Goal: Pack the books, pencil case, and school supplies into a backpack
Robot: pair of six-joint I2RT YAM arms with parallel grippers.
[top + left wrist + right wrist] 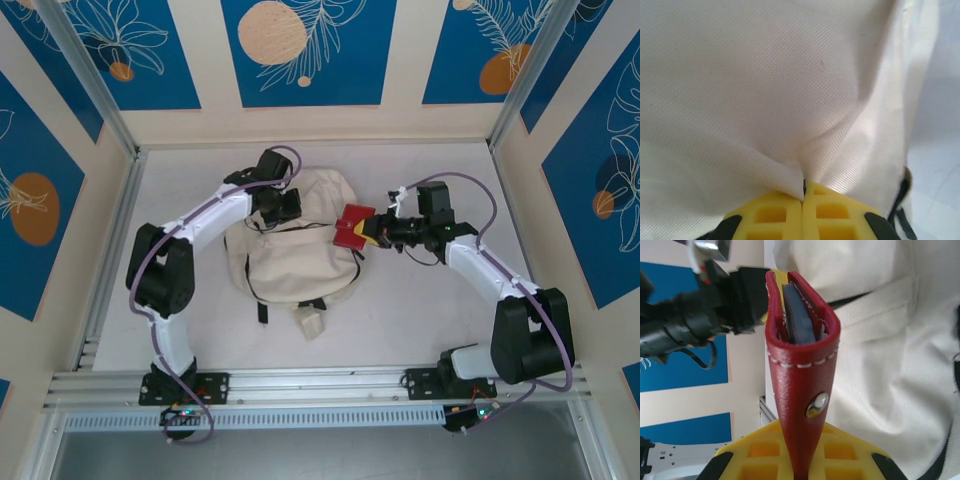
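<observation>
A: Left end effector point(803, 200) is pressed together on a fold of the backpack point(300, 255), which lies mid-tabletop point(420, 300), a little left. Right end effector point(800, 450) pinches the red case point(802, 365) at the backpack's right edge.

B: How should it go in?

A: I'd say lift that fold up and to the left so the mouth gapes, though I can't tell how wide it is. Then feed the case in narrow edge first. Let go only once it's well inside, or it may slide off the fabric.

B: Any brand or writing?

A: None readable. The case has a metal snap point(817, 405) and white stitching, and the backpack cloth is plain.
</observation>
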